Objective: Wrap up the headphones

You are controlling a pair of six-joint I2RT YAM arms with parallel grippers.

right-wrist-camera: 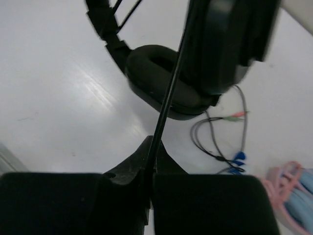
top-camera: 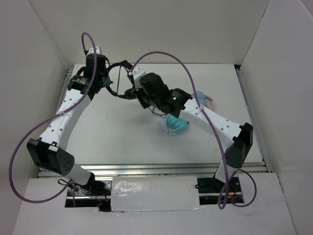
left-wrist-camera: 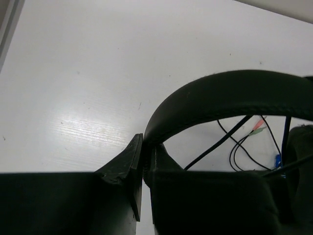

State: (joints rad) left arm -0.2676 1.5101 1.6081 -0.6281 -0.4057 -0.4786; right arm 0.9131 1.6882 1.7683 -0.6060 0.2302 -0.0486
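On the headphones (right-wrist-camera: 142, 88), your left tool (left-wrist-camera: 143, 159) clamps the stiff headband (left-wrist-camera: 220, 93); your right tool (right-wrist-camera: 152, 164) pinches the limp, slippery cable (right-wrist-camera: 168, 93), which runs toward one o'clock.

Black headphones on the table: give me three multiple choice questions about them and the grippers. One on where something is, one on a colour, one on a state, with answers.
1. Where does the left gripper hold the black headphones?
A. on the headband
B. on an earcup
C. on the plug

2. What colour is the headset lying by the right arm?
A. red
B. teal
C. yellow

3. What state is the right gripper in?
A. open above the table
B. shut on an earcup
C. shut on the cable

Answers:
1 A, the left wrist view shows the headband passing between its fingers.
2 B, the top view shows its teal cup beside that arm.
3 C, the right wrist view shows the thin cable pinched between its closed fingers.
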